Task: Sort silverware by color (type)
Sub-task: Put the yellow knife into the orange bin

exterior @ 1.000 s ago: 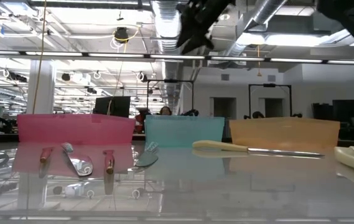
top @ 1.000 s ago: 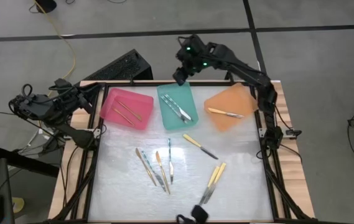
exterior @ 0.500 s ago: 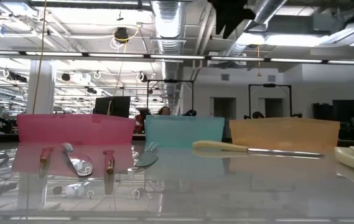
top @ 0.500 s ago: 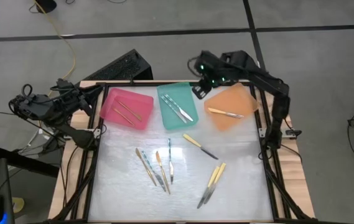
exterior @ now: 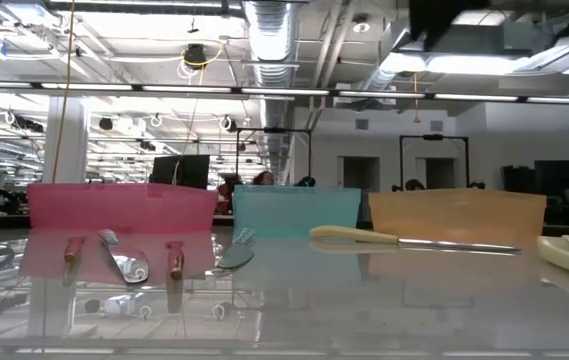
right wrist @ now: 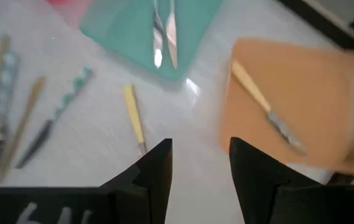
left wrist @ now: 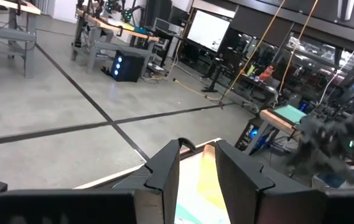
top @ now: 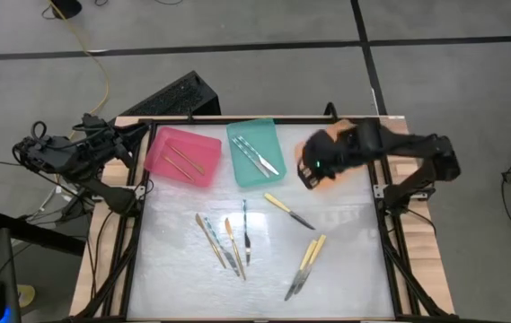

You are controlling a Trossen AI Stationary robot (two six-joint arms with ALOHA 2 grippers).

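Note:
Loose silverware lies flat on the table: several pieces in a bunch (top: pixel 226 240), one yellow-handled knife (top: pixel 288 211) and a yellow-handled pair (top: pixel 306 265). More pieces lie in the pink tray (top: pixel 183 154), the teal tray (top: pixel 257 152) and the orange tray (right wrist: pixel 288 106). My right gripper (top: pixel 313 170) hovers open, tilted downward, above the orange tray's left edge, with nothing between its fingers (right wrist: pixel 158 168). My left gripper (top: pixel 131 135) stands open and level off the table's far left corner, also holding nothing (left wrist: pixel 198 165).
The three trays stand in a row along the far edge, seen as walls in the low view: pink (exterior: pixel 122 205), teal (exterior: pixel 296 210), orange (exterior: pixel 457 212). A yellow-handled knife (right wrist: pixel 264 106) lies in the orange tray. A dark keyboard-like object (top: pixel 172 97) sits beyond the far edge.
My right gripper has swept from above the teal tray's far edge toward the table's right and near side, to above the orange tray's left edge. It has tipped further downward and rolled. Its fingers have kept the same gap. The silverware has not moved.

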